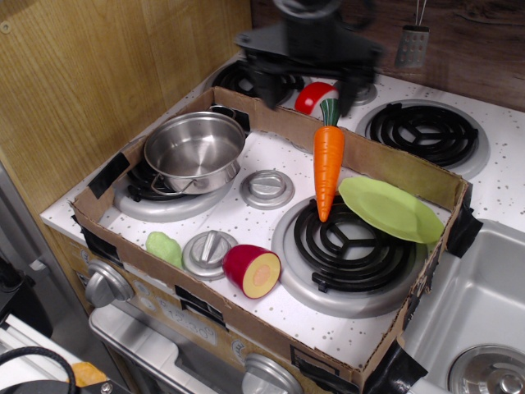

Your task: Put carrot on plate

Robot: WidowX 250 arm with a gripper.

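Observation:
The orange carrot (327, 162) with a green stem leans against the cardboard box's back wall, its tip on the front right burner (349, 242). The lime-green plate (391, 209) rests tilted at the right, on the burner's edge and the box wall, just right of the carrot's tip. My black gripper (306, 89) hangs above the box's back wall, up and left of the carrot's stem. Its two fingers are spread wide and hold nothing. It is motion-blurred.
A cardboard box (246, 324) frames the stove top. Inside it are a steel pot (195, 151) at the left, silver burner caps (267, 188), a halved red-and-yellow fruit (252, 270) and a green piece (165, 247) in front. A sink (480, 316) lies at the right.

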